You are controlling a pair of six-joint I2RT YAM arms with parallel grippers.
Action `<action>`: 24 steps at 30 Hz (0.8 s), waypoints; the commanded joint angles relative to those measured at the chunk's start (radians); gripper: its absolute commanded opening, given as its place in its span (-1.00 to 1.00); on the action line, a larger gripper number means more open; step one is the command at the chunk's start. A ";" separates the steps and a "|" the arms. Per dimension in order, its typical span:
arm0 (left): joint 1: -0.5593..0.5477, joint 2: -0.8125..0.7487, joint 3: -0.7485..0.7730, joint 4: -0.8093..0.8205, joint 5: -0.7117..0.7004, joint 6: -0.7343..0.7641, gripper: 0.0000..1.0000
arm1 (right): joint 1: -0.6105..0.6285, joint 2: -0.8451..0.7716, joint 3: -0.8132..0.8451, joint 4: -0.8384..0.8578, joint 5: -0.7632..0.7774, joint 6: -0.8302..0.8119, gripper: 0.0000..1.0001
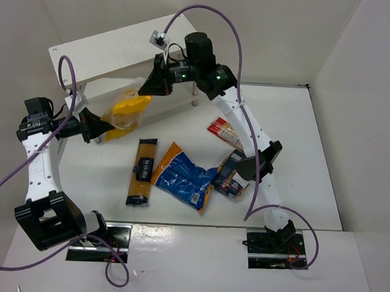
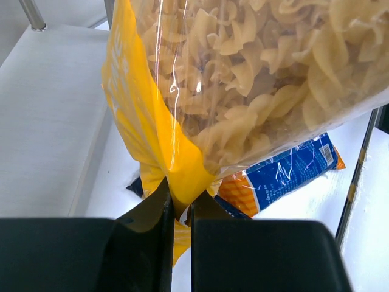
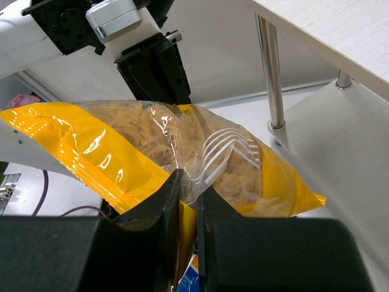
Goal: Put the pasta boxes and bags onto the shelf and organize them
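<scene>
While a floppy package like this would sag from a single pinch, both arms share the yellow-and-clear bag of short pasta (image 1: 126,112), which hangs clear of the tabletop (image 1: 301,146) at the open front of the shelf (image 1: 101,47), towards ten o'clock in the overhead view. The left gripper (image 2: 178,210) is clenched on the bag's yellow seam corner at the seven o'clock end. The right gripper (image 3: 187,194) is clamped on the clear film at the one o'clock end, in front of the top board's edge. Held this way the bag is stretched between them and tilted. I'd judge that is so it can be slid sideways onto the lower board (image 3: 340,158), past the silver leg (image 3: 270,67), rather than dropped from above. The other four packages lie on the tabletop, not yet shelved. The long spaghetti packet (image 1: 142,171) is at six o'clock from the bag, with the blue crinkly bag (image 1: 183,178) just beside it. The dark blue box (image 1: 233,175) is partly hidden under the right arm. The slim red-clear packet (image 1: 223,133) lies at three o'clock.
</scene>
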State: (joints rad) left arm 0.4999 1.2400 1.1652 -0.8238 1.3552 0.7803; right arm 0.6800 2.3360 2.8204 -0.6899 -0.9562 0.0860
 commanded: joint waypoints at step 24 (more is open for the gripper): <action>0.028 -0.071 0.349 -0.066 0.343 0.020 -1.00 | 0.026 -0.044 0.137 -0.095 0.276 -0.249 -1.00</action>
State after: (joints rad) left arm 0.5213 1.1973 1.4315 -0.9134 1.3033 0.7799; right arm 0.6979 2.3096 2.9158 -0.7406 -0.7753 -0.0971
